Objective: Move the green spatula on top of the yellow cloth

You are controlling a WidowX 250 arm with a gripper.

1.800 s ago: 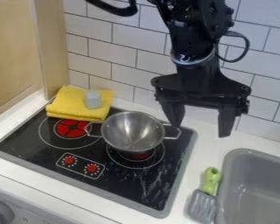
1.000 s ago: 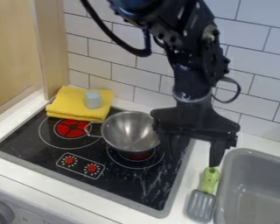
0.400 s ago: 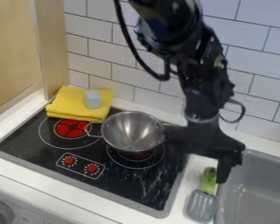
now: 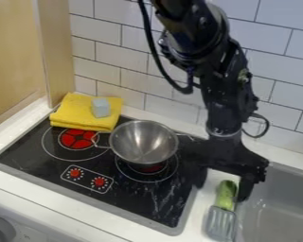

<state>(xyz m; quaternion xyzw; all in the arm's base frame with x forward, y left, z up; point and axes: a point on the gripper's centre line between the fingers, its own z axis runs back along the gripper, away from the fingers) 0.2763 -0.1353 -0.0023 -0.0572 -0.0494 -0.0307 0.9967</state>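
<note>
Spatula handle (image 4: 227, 193) seemingly between tool (image 4: 221, 191) fingers (image 4: 246, 188)

One fixed view — set above the counter, slanting down across stove and sink toward the tiles.

Shiny metal pot (image 4: 143, 142), glossy black stovetop (image 4: 139, 194), yellow cloth (image 4: 78, 112), matt grey sink (image 4: 287, 208)

Two-handled metal pot (image 4: 143, 142) on a cooktop (image 4: 144, 201) left of my fingers (image 4: 245, 188), pale-blue block (image 4: 100, 107) farther left, gray sink (image 4: 287, 191) at right
</note>
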